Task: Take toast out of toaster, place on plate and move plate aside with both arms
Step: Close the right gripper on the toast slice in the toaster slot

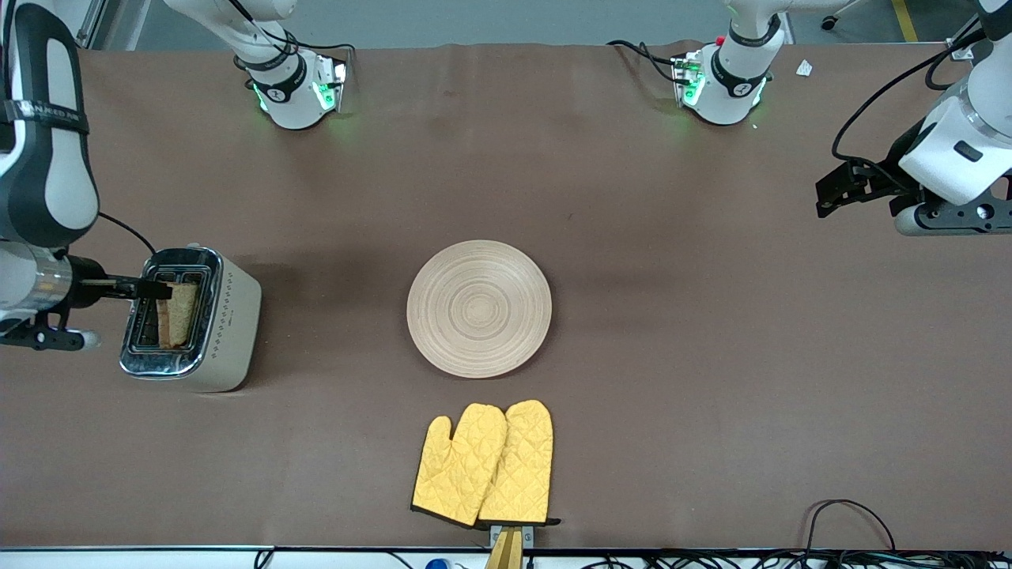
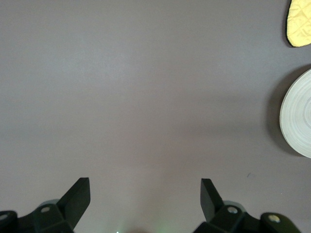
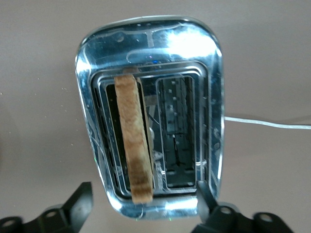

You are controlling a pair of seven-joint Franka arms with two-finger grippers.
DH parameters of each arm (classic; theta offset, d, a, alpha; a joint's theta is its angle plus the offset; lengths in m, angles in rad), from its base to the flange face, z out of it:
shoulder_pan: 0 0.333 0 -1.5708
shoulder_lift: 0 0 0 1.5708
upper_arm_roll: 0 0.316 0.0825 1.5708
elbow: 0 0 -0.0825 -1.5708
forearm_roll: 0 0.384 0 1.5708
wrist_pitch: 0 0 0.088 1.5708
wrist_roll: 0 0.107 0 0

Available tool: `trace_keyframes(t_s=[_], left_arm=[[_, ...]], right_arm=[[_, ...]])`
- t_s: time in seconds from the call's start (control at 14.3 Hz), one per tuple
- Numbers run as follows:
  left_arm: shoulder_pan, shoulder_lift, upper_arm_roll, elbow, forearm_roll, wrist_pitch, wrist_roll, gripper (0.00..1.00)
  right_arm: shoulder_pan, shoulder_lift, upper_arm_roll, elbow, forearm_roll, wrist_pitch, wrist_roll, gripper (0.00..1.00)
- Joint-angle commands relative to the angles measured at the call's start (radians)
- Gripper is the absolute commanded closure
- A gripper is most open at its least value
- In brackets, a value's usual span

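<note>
The toast (image 1: 180, 314) stands upright in one slot of a chrome toaster (image 1: 229, 316) at the right arm's end of the table. In the right wrist view the toast (image 3: 133, 145) pokes up from the slot of the toaster (image 3: 150, 39). My right gripper (image 1: 150, 288) is open over one end of the toaster, and its jaws (image 3: 143, 201) stand wide apart, touching nothing. The plate (image 1: 478, 308) lies bare at the table's middle, and its edge shows in the left wrist view (image 2: 299, 114). My left gripper (image 1: 838, 194) waits open and empty (image 2: 146, 194) over bare table at the left arm's end.
Two yellow quilted oven mitts (image 1: 486, 462) lie side by side nearer to the front camera than the plate; a tip of one shows in the left wrist view (image 2: 300, 22). A white cord (image 3: 267, 122) runs from the toaster. The arms' bases stand along the table's edge farthest from the camera.
</note>
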Motion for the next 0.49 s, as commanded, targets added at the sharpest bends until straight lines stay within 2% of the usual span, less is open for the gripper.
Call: trace_keyframes(t_s=[0.0, 0.07, 0.14, 0.42], left_arm=[[0.002, 0.002, -0.003, 0.017, 0.009, -0.002, 0.019, 0.0], [0.004, 0.002, -0.002, 0.017, 0.009, -0.002, 0.019, 0.0], [0.004, 0.002, -0.003, 0.017, 0.009, -0.002, 0.019, 0.0], [0.004, 0.002, -0.002, 0.017, 0.012, -0.002, 0.021, 0.0]], right_arm=[[-0.003, 0.013, 0.004, -0.001, 0.027, 0.021, -0.011, 0.33], [-0.005, 0.022, 0.004, -0.001, 0.028, 0.022, -0.011, 0.45], [-0.003, 0.029, 0.004, -0.001, 0.028, 0.022, -0.011, 0.51], [-0.002, 0.036, 0.006, -0.002, 0.028, 0.021, -0.009, 0.67]])
